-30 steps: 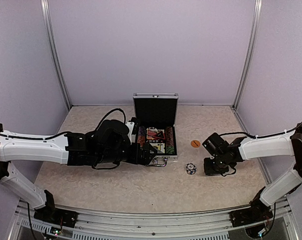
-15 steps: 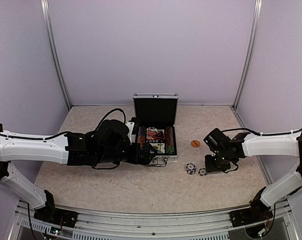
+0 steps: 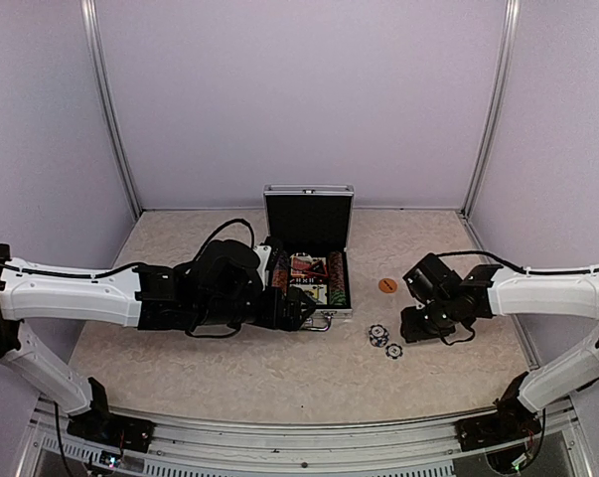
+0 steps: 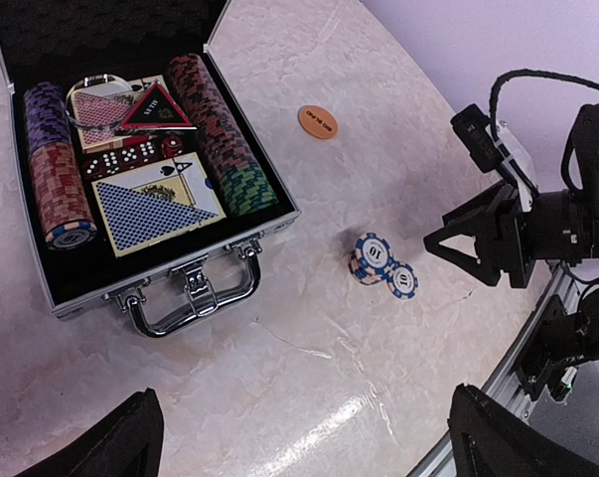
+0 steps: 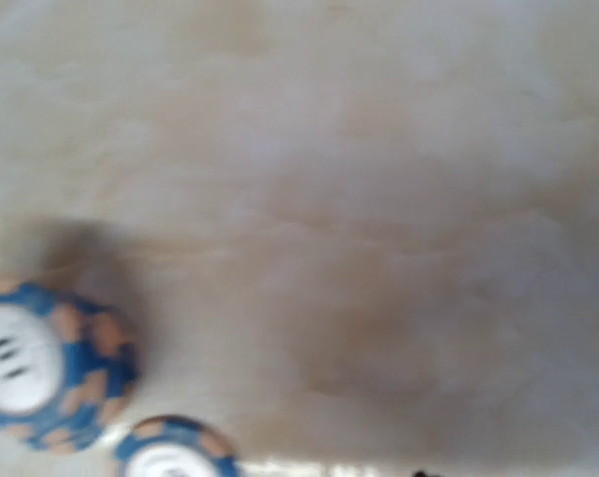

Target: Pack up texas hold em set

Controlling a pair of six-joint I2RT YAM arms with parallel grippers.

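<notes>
The silver case (image 3: 331, 314) (image 4: 275, 221) lies open at the table's middle, its lid (image 3: 308, 217) upright. Inside are rows of striped chips (image 4: 213, 111), two card decks (image 4: 156, 204) and red dice (image 4: 123, 158). A short stack of blue chips (image 3: 378, 334) (image 4: 372, 256) (image 5: 26, 365) stands to its right, with one more blue chip (image 3: 393, 350) (image 4: 402, 280) (image 5: 170, 459) flat beside it. My left gripper (image 3: 299, 308) (image 4: 309, 447) hovers open and empty by the case handle (image 4: 192, 303). My right gripper (image 3: 410, 328) (image 4: 448, 243) is open just right of the chips, holding nothing.
An orange disc (image 3: 386, 285) (image 4: 318, 121) lies on the table right of the case, behind the blue chips. The metal rail of the table's near edge (image 3: 299, 437) runs along the front. The right wrist view is blurred and shows mostly bare tabletop.
My right gripper has let go of a blue chip, which now lies beside the stack, and its jaws have widened as it drew back a little. The left arm has barely moved.
</notes>
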